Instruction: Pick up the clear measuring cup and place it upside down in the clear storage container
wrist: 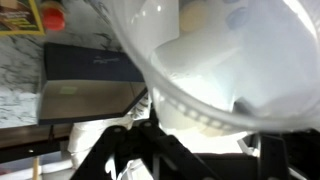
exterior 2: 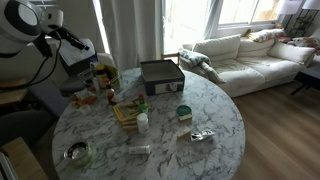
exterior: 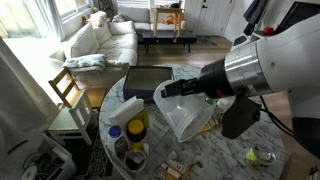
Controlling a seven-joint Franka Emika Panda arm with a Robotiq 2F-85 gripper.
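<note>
Jaws pinch clear measuring cup point(exterior: 185, 118); swing it over clear storage container point(exterior: 148, 82) at far edge of desk point(exterior: 222, 160), flip rim-down b4 releasing.

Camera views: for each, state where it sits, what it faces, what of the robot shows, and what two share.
In an exterior view: beside the arm, facing the sofa; arm and gripper show.
In an exterior view: beside the arm, facing across the table; arm at upper left.
Wrist view: on the wrist, facing the measuring cup; fingers at bottom.
Shared: all three show the storage container.
</note>
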